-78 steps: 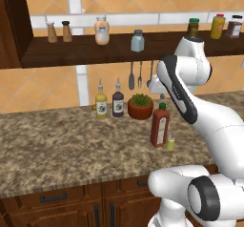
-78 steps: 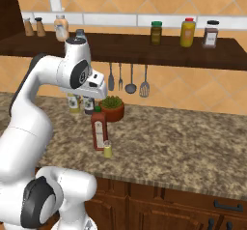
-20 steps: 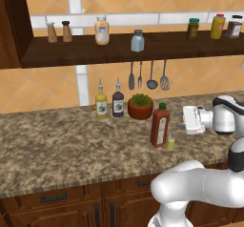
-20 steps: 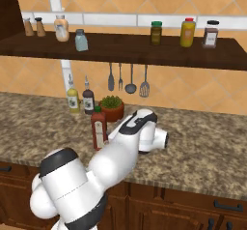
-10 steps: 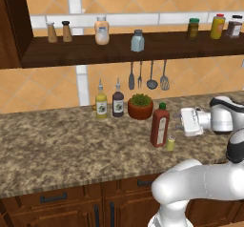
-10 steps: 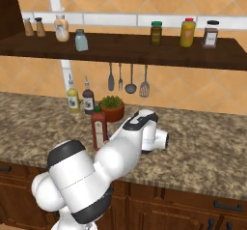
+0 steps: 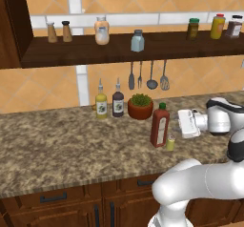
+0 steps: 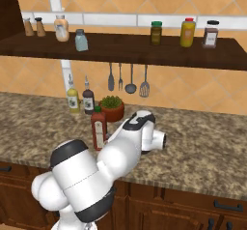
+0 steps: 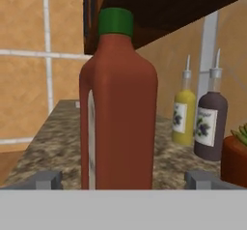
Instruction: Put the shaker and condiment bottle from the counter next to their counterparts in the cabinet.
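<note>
The hand [image 7: 180, 124] has crept closer to the condiment bottle [image 7: 159, 125] on the surface [image 7: 57, 145], jaws wide apart (nothing held). Centre the bottle between the 2 fingertips [image 9: 46, 179], ease forward, then squeeze.

You have two base cameras behind the arm, both looking forward and down across the granite counter [image 7: 62, 145] toward the tiled wall and the cabinet [image 7: 119, 49] shelf. Take the condiment bottle [image 7: 159, 125] as your landmark. The left base view sees it from the left, right of centre in frame, with the arm entering at lower right. The right base view sees it [image 8: 98, 127] from the right, left of centre, with the arm rising at lower left. Both share the counter, the shelf and the hanging utensils [image 7: 147, 76]. Your hand view sits low and level, very near the condiment bottle [image 9: 120, 103], facing its side, with the yellow bottle [image 9: 184, 115] and dark bottle [image 9: 209, 122] beyond it.
</note>
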Controlling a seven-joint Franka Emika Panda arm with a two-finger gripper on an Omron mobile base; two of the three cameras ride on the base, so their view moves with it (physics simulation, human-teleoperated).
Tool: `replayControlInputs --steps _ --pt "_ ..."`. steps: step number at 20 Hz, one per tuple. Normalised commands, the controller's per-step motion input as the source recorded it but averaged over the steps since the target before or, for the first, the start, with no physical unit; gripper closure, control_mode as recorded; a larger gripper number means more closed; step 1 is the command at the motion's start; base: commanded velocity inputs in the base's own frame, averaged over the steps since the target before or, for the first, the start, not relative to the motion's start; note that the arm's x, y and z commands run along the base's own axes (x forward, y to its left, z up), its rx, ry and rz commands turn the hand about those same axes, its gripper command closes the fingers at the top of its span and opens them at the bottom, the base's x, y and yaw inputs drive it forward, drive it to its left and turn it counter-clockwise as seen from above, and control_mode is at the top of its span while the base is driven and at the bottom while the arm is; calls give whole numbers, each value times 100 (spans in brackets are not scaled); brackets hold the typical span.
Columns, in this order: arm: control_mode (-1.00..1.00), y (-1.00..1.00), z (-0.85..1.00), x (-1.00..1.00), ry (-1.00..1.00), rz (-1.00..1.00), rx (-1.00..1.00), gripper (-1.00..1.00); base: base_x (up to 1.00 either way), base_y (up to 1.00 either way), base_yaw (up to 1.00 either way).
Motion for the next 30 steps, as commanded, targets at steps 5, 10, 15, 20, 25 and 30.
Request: replayControlInputs --steps 5,10,15,20,25,30 --pt "-100 9 -7 0 0 0 -6 -100 0 0 0" --pt "-100 3 -13 0 0 0 -7 -100 0 0 0" --pt "-100 0 -3 1 0 0 -2 -100 0 0 0" --pt "-100 0 0 20 1 0 0 -100 0 0 0" --pt "-100 16 0 12 1 0 0 -100 0 0 0" --pt "-100 38 -1 0 0 0 0 -100 0 0 0"
